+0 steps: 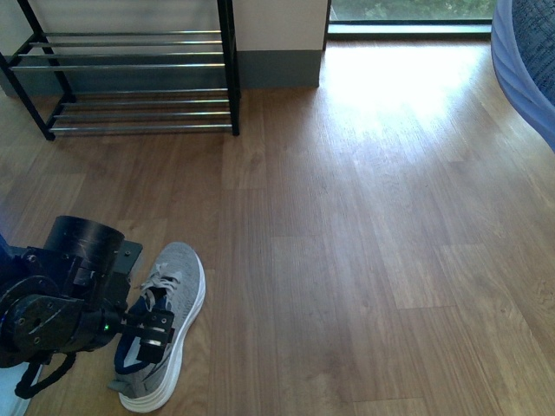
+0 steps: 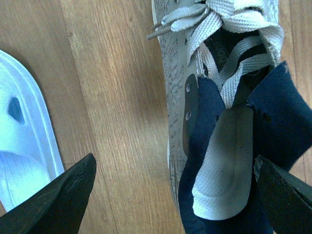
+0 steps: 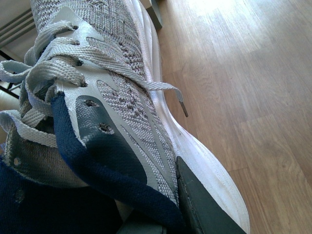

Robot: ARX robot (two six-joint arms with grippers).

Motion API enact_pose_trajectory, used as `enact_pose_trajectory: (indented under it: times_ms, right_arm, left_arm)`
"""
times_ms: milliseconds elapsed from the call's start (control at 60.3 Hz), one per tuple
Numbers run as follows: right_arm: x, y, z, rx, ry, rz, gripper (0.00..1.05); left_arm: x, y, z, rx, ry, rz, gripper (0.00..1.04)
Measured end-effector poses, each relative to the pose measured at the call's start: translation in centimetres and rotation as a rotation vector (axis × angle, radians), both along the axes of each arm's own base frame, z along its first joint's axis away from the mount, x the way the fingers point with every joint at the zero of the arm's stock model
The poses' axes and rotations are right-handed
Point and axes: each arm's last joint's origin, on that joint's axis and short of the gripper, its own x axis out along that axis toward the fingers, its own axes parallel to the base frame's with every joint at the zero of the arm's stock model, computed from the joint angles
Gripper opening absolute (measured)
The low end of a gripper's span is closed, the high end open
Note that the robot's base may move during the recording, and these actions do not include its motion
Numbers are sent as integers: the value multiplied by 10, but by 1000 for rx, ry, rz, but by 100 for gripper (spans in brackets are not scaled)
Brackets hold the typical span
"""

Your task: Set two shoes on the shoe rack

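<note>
**First shoe** point(image 1: 178, 286): laid on the floor point(image 1: 364, 217), long axis running toe towards the rack, heel nearest the robot. The left hand point(image 1: 152, 334) is held spread directly above its navy collar; contact cannot be told.

**Second shoe** point(image 3: 122, 87): judged pinched at the collar wall by the right hand point(image 3: 168, 214). One finger point(image 3: 204, 209) is seen outside and the other is hidden.

**Shoe rack** point(image 1: 139, 65): stood well ahead, with bare floor between.

**White slipper** point(image 2: 19, 146): noted near the first shoe.

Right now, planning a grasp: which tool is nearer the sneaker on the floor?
Left. The left tool is over the collar of the sneaker, open; the right arm is absent from the front view.
</note>
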Motion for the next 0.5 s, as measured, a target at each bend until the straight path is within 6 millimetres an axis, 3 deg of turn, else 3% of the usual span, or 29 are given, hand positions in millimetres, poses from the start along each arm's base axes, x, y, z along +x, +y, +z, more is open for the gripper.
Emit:
enact_pose_trajectory:
  times_ms: [415,498]
  right_arm:
    - [0,0,0,0,0,0,1]
    - [0,0,0,0,0,0,1]
  left_arm:
    - [21,-4,-36,37,46,-5,95]
    - [25,-4,-41,44,50,-3,85]
